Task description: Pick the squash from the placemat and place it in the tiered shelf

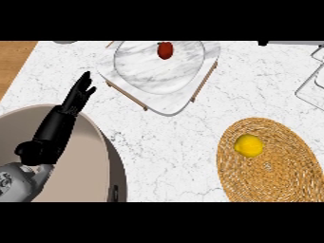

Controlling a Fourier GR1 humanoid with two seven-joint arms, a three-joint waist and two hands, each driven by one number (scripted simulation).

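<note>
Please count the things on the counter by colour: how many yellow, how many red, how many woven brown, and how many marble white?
Yellow: 1, the squash
Red: 1, a small item on the shelf
Woven brown: 1, the placemat
Marble white: 1, the tiered shelf
Total: 4

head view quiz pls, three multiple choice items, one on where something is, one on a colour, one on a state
1. Where is the yellow squash?
A. on the woven placemat
B. on the tiered shelf
C. in the left hand

2. What colour is the small item on the shelf's top tier?
A. green
B. red
C. blue

3. How are the left hand's fingers?
A. curled round the squash
C. straight, holding nothing
B. pinching the placemat

Answers:
1 A, the squash sits on the round woven mat at the right.
2 B, it is a red thing on the marble tier.
3 C, the fingers point up over the counter, apart from everything.
</note>
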